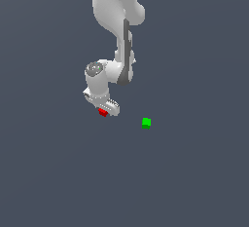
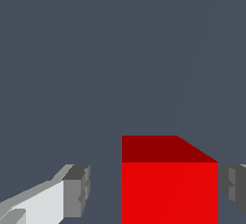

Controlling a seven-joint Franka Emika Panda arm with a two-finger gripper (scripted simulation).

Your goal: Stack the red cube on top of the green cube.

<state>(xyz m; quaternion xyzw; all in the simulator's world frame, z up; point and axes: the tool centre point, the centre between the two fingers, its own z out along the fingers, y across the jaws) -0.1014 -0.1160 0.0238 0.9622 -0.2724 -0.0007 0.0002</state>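
**Gripper straddling red cube, grip not closed yet**

Gripper (image 1: 104, 110) is low over the red cube (image 1: 102, 112), fingers spread. Wrist view: the red cube (image 2: 170, 184) sits between the two fingertips, off-centre. One fingertip (image 2: 234, 187) is at or almost at the cube's side; the other (image 2: 77, 192) is clearly apart from it, with floor showing in the gap. So not pinching anything yet, by my read.

Green cube (image 1: 146, 122) sits alone on the grey floor (image 1: 194, 182), well apart from the red one, toward the exterior view's right and slightly lower in that picture.

Risks from here:
- Off-centre cube: closing will likely shove it sideways before both pads seat. Could twist and end up gripped on an edge.
- A skewed grip carries over to placement. The target is just as tiny, so a tilted or offset release probably slides off or knocks green away.
- Lifting before full closure drops it.

Hard to tell:
- Exterior view: gripper body covers most of the red cube, only a sliver shows.
- Wrist view: cube and both fingers are cut off at the frame edge, so contact depth is unknown.
- Green cube not in the wrist view.
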